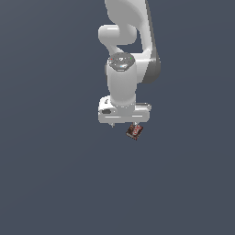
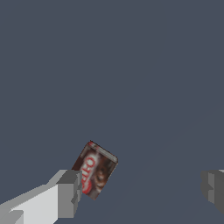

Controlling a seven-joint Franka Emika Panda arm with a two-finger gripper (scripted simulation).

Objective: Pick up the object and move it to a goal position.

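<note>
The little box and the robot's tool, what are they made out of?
The little box looks like printed cardboard: flat sides, sharp corners, and red and whitish lettering on dark brown. The render cannot confirm that. The tool looks like hard plastic or painted metal, with a smooth white body and matte grey blocky fingers. Its jaws stand wide apart, and the box sits beside one finger.

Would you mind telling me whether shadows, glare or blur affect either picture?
Exterior view: flat, even light, no cast shadow on the grey ground; the small box is coarse and its print unreadable. Wrist view: box larger but pixelated, no glare; jaws wide apart.
</note>
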